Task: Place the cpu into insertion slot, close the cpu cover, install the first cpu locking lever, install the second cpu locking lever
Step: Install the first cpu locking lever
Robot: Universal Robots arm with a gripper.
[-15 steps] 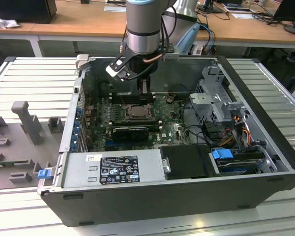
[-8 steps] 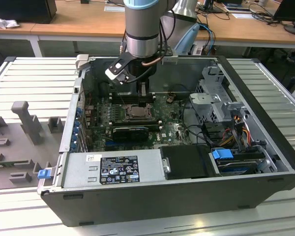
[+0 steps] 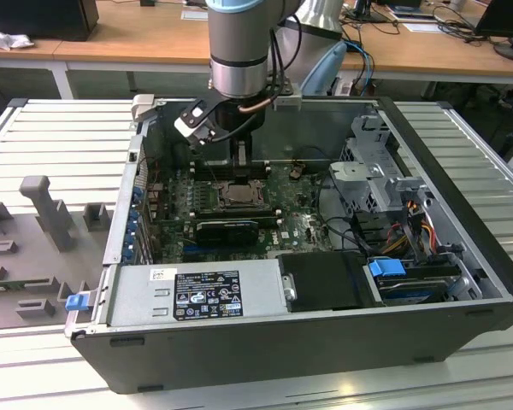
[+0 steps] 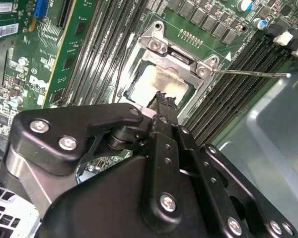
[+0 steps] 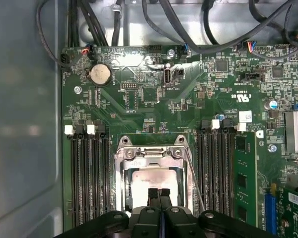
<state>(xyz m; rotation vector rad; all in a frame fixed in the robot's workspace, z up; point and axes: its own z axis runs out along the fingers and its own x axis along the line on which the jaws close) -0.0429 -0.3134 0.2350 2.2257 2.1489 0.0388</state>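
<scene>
The gripper (image 5: pixel 159 194) was empty, its fingers pressed together, with the tips at the face of the cpu (image 5: pixel 149 178). The cpu lay in the insertion slot (image 3: pixel 238 192) at mid-motherboard (image 5: pixel 154 99), and the cpu cover (image 5: pixel 151 153) was apparently lowered around it. Beyond, a locking lever (image 4: pixel 253 74) stood unlatched. Lever installation seemed to be in hand, calling for a downward push and hooking.
</scene>
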